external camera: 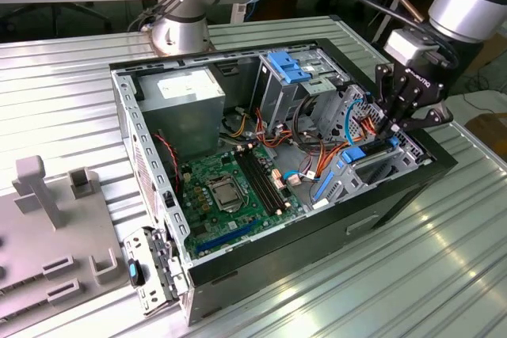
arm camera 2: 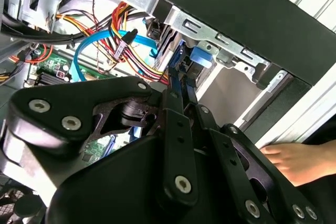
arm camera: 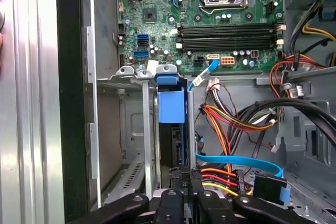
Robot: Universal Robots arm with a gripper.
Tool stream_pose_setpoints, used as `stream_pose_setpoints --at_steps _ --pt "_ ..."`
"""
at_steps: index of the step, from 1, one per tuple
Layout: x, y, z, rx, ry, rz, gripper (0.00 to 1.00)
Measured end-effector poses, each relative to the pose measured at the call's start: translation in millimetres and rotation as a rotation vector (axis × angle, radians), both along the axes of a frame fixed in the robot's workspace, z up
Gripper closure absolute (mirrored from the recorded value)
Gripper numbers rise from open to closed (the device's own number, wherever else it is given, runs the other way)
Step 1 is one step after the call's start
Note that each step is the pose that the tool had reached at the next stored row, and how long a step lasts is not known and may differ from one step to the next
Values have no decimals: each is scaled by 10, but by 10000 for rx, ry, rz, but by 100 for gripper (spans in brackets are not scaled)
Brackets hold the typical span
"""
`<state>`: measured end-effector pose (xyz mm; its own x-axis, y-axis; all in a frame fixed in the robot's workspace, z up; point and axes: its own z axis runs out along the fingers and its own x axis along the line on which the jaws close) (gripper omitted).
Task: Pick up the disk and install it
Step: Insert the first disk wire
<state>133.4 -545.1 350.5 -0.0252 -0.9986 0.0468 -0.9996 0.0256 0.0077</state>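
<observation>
The disk (arm camera: 171, 106) stands on edge in the drive cage (arm camera: 131, 129) of the open computer case (external camera: 261, 267), its blue end and rails showing between the cage's metal walls. In the second wrist view the disk (arm camera 2: 199, 59) pokes out past the black fingers (arm camera 2: 178, 114). My gripper (external camera: 394, 126) hangs over the cage at the exterior view's right end of the case. The gripper (arm camera: 184, 192) is shut beside the disk's near edge, with the fingers close together.
Orange, yellow and blue cables (arm camera: 236, 124) run beside the cage. The green motherboard (external camera: 230, 187) lies in the case floor. A grey fixture (external camera: 55, 227) stands at the exterior view's left. A second arm's base (external camera: 182, 13) is behind the case. A person's hand (arm camera 2: 294, 161) rests near the case.
</observation>
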Motion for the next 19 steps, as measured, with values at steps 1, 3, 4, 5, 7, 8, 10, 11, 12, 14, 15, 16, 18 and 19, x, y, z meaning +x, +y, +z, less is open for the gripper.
stream_pose_setpoints --at_steps 1,3,4,5,7,8,10,11,12,14,15,16,18,19 --pt "-8 -6 -2 6 0 83 83" --pt "-18 -10 -2 9 -16 165 83" --pt "-27 -46 -19 11 -49 199 83" --pt "-31 -46 -44 9 -49 267 83" --pt "-31 -46 -25 14 -49 272 83" --pt "-31 -46 -21 11 -50 272 83" --pt "-31 -37 -25 12 -50 272 83" --pt "-31 -36 -27 13 -50 272 83" --pt "-31 -35 -28 13 -50 272 83" --pt "-31 -33 -31 11 -50 272 83" --pt "-31 -32 -34 10 -49 272 83" --pt "-31 -32 -37 10 -49 272 83" --pt "-31 -32 -40 10 -49 272 83" --pt "-31 -32 -42 11 -49 272 83"
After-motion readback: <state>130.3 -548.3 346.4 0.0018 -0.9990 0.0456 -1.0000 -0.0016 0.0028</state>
